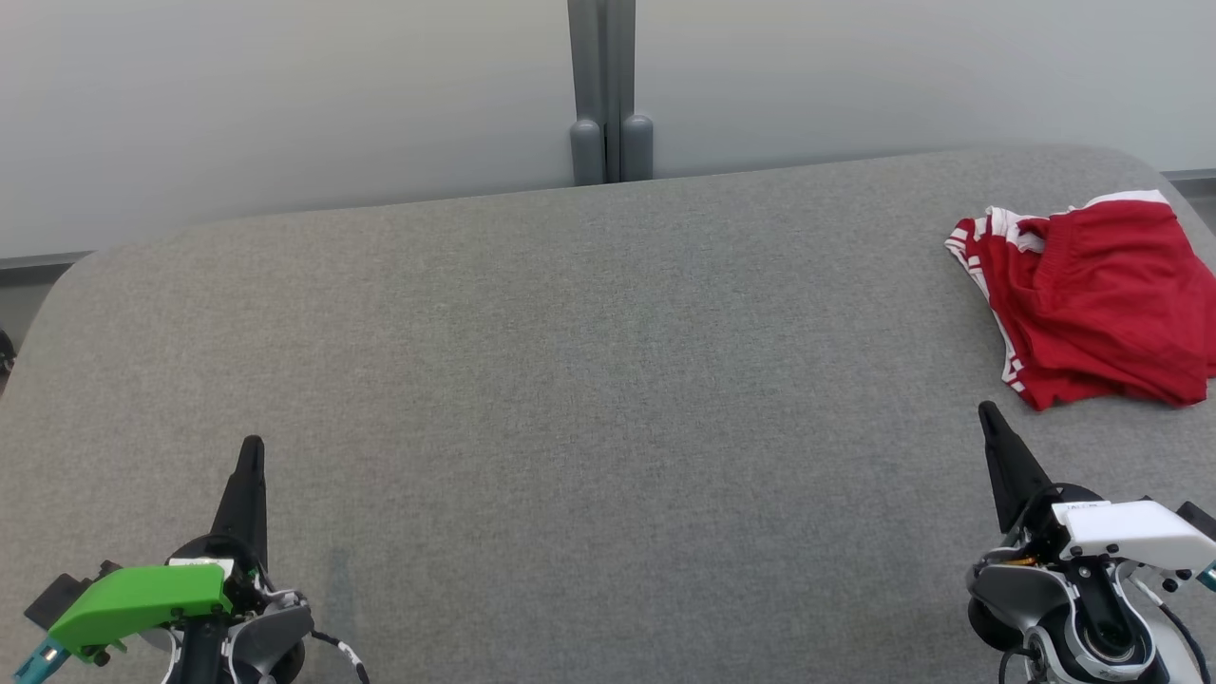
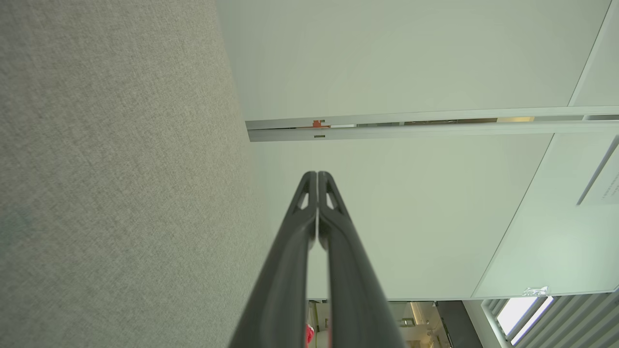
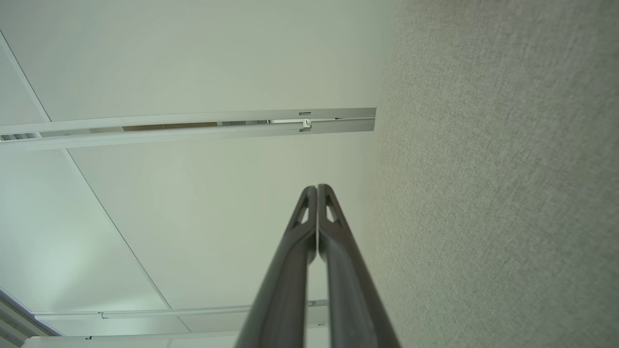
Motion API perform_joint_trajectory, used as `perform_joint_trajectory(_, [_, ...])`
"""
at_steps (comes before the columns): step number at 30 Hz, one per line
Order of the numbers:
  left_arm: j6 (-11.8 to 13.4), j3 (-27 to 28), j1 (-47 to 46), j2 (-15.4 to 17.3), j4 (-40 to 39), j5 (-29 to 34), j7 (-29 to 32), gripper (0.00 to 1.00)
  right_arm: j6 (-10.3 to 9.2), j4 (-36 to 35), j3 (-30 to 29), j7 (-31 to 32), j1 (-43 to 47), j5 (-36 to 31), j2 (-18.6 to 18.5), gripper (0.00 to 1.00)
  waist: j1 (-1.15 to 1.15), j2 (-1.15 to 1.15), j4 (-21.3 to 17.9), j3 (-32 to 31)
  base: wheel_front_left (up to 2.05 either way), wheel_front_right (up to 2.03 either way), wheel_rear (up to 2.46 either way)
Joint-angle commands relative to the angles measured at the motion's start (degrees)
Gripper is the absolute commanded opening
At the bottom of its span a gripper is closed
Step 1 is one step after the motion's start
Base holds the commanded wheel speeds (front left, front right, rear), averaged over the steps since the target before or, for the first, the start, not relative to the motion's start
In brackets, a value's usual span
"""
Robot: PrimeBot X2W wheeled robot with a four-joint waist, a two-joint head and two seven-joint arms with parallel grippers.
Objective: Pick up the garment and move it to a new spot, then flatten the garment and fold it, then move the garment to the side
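Near edge: left gripper (image 1: 251, 448) and right gripper (image 1: 988, 412) clenched, holding nothing, low over grey table (image 1: 608, 380). Far right: red garment (image 1: 1092, 294) in loose rumpled bundle by table edge, beyond right gripper, path unobstructed. Fits heap awaiting pickup or rough fold already set aside. Behind: grey post (image 1: 611, 95).

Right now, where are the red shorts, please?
In the head view, the red shorts lie crumpled at the far right of the grey table, just beyond the right tool.
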Motion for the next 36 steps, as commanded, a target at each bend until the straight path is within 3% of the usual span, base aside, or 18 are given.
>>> perform_joint_trajectory(1, [-0.3,0.2,-0.6,0.2,-0.1,-0.2,0.2,0.0,0.02,-0.3,-0.1,0.2,-0.3,0.4,-0.2,0.0,0.0,0.0,0.0,0.0,0.0,0.0,0.0])
perform_joint_trajectory(36, [-0.3,0.1,-0.6,0.2,-0.1,-0.2,0.2,0.0,0.02,-0.3,-0.1,0.2,-0.3,0.4,-0.2,0.0,0.0,0.0,0.0,0.0,0.0,0.0,0.0])
